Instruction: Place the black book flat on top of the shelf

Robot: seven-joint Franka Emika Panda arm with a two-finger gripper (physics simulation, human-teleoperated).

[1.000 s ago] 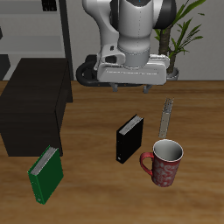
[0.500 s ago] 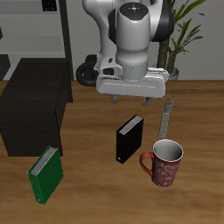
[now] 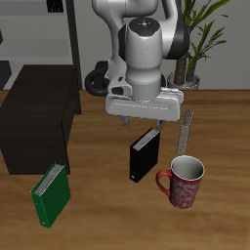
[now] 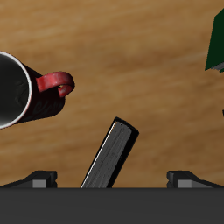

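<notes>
The black book [image 3: 145,155] stands upright on the wooden table, white page edges facing up; the wrist view shows its top edge [image 4: 112,154]. The shelf [image 3: 37,119] is a dark boxy cabinet with a flat top, standing beside the books toward the back. My gripper [image 3: 142,123] hangs open just above the black book, fingers apart and holding nothing. Both fingertips [image 4: 40,178] show at the edge of the wrist view, with the book between them and below.
A red mug [image 3: 183,182] stands close beside the black book. A green book [image 3: 51,193] stands near the table's front edge. A thin grey book stands behind the mug. A tall grey-framed rack [image 3: 70,34] and a plant [image 3: 200,39] stand at the back.
My gripper has come down toward the black book and forward a little. The book, mug and green book have not moved.
</notes>
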